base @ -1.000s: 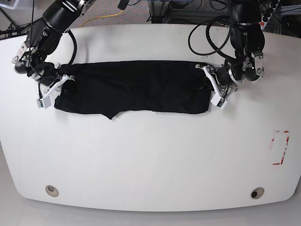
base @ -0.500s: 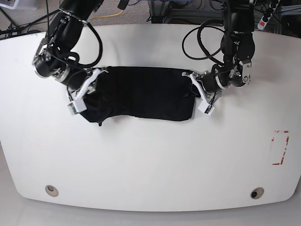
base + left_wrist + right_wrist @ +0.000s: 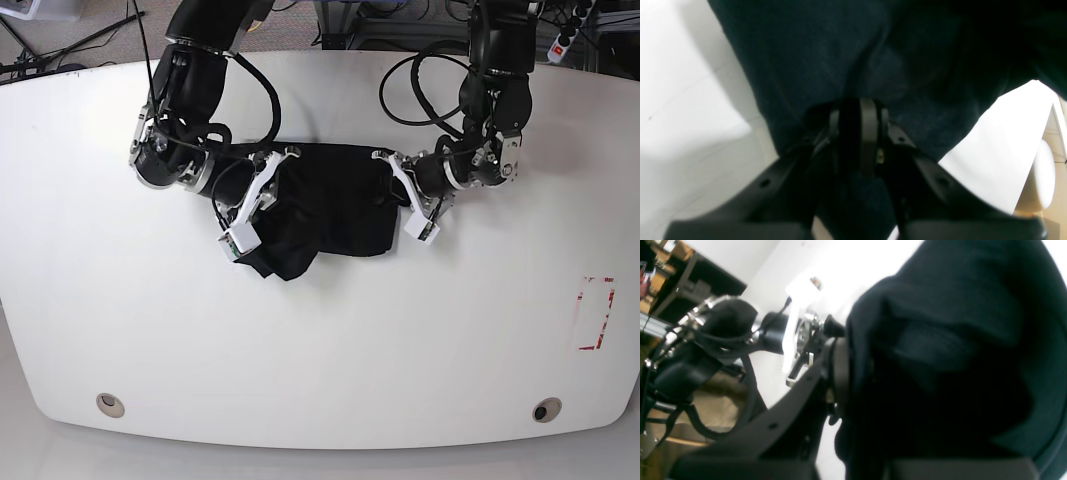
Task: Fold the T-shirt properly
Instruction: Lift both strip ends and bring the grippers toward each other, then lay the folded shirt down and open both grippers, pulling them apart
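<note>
The white table (image 3: pixel 320 340) fills the base view; its rounded front edge runs along the bottom, with a round fitting (image 3: pixel 110 404) near the front left corner and another (image 3: pixel 546 409) near the front right. Broad bare surface lies in front of the cloth and to either side of it. A red-marked rectangle (image 3: pixel 596 313) sits near the table's right edge, well apart from everything else.

The black T-shirt (image 3: pixel 330 205) lies bunched in the rear middle of the table, between the two arms. Its upper edge runs roughly straight; its lower edge is uneven, with a loose corner drooping toward the front on the view's left.

The right gripper (image 3: pixel 258 195), on the view's left, is clamped on the T-shirt at that end; in the right wrist view the dark fabric is pressed against one finger (image 3: pixel 839 373) and fills most of the frame.

The left gripper (image 3: pixel 405 195), on the view's right, is clamped on the T-shirt's opposite end; in the left wrist view the fingers (image 3: pixel 867 133) are closed together with fabric gathered around them and hanging over white table on both sides.

Cables and dark equipment stand behind the rear edge.
</note>
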Controlling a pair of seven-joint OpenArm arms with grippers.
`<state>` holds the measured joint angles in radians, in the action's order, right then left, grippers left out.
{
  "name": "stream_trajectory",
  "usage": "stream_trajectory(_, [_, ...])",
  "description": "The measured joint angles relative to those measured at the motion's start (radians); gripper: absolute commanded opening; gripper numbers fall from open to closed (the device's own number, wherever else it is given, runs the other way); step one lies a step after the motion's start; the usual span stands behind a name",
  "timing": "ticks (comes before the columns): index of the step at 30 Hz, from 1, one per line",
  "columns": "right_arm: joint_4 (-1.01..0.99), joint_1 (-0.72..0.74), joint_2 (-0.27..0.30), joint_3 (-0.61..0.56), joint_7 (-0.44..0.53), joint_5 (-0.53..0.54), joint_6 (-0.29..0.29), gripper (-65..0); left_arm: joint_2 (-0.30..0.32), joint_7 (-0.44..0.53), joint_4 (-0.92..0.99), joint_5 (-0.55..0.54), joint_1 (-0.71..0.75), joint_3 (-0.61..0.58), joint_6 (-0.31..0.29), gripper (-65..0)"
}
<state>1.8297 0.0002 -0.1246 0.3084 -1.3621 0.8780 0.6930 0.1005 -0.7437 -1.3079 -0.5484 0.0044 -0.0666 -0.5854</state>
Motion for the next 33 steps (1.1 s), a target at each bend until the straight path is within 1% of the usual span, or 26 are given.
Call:
stream_trajectory(2, [-0.044,0.009,0.011,-0.031,0.040,-0.025,-0.002,-65.0,0.000,0.002,-0.001,-0.003,0.002,0.001,0.000,-59.0])
stream_trajectory(5, [-0.102,0.019,0.019,-0.093,0.122,-0.017,-0.001,-65.0,0.000,0.002,-0.001,-0.004,0.005,0.001,-0.001,-59.0])
stream_trajectory(7, [-0.142,0.031,0.027,-0.129,0.156,-0.008,-0.001,-65.0,0.000,0.002,-0.001,-0.005,0.006,0.001,-0.002,-59.0])
stream_trajectory(8, [-0.160,0.036,0.028,-0.139,0.155,-0.007,0.000,-65.0,0.000,0.002,-0.001,-0.011,0.007,0.001,-0.002,-59.0])
stream_trajectory(10, [-0.179,0.036,0.031,-0.140,0.173,-0.009,-0.001,-65.0,0.000,0.002,-0.001,-0.011,0.008,0.001,-0.002,-59.0])
stream_trajectory(11, [-0.189,0.034,0.035,-0.143,0.195,-0.008,-0.002,-63.4,0.000,0.002,-0.001,-0.011,0.008,0.003,-0.002,-59.0])
stream_trajectory(12, [-0.197,0.033,0.040,-0.144,0.207,-0.009,-0.002,-61.0,0.000,0.002,-0.001,-0.011,0.008,0.003,-0.002,-59.0])
stream_trajectory(16, [-0.260,0.039,0.046,-0.157,0.253,-0.010,-0.004,-41.1,0.000,0.002,-0.001,-0.011,0.010,0.006,-0.002,-58.9])
stream_trajectory(17, [-0.275,0.043,0.044,-0.160,0.258,-0.010,-0.005,-33.6,-0.001,0.002,-0.002,-0.011,0.010,0.006,-0.002,-58.7])
stream_trajectory(18, [-0.294,0.048,0.043,-0.160,0.263,-0.010,-0.004,-29.8,0.000,0.002,-0.003,-0.011,0.010,0.006,-0.002,-58.7])
stream_trajectory(20, [-0.317,0.055,0.040,-0.160,0.265,-0.009,-0.004,-17.4,0.000,0.001,-0.003,-0.011,0.009,0.006,-0.002,-58.7])
stream_trajectory(21, [-0.322,0.057,0.040,-0.160,0.267,-0.010,-0.004,-13.0,0.000,0.001,-0.003,-0.011,0.008,0.006,-0.002,-58.7])
stream_trajectory(23, [-0.324,0.059,0.042,-0.161,0.266,-0.008,-0.005,-7.0,0.000,0.000,-0.003,-0.011,0.006,0.006,-0.003,-58.7])
stream_trajectory(24, [-0.323,0.059,0.044,-0.164,0.267,-0.008,-0.005,-4.3,0.000,-0.002,-0.003,-0.011,0.006,0.006,-0.005,-58.7])
stream_trajectory(28, [-0.293,0.053,0.050,-0.175,0.258,-0.010,-0.005,-4.0,-0.003,-0.006,-0.008,-0.010,0.006,0.007,-0.007,-58.7])
stream_trajectory(31, [-0.227,0.047,0.084,-0.177,0.259,-0.006,-0.004,-4.0,-0.015,-0.010,-0.037,-0.017,0.021,0.042,-0.005,-58.7])
stream_trajectory(33, [-0.173,0.033,0.121,-0.172,0.261,0.029,-0.004,-4.0,-0.019,-0.026,-0.063,-0.058,0.030,0.082,0.004,-58.7])
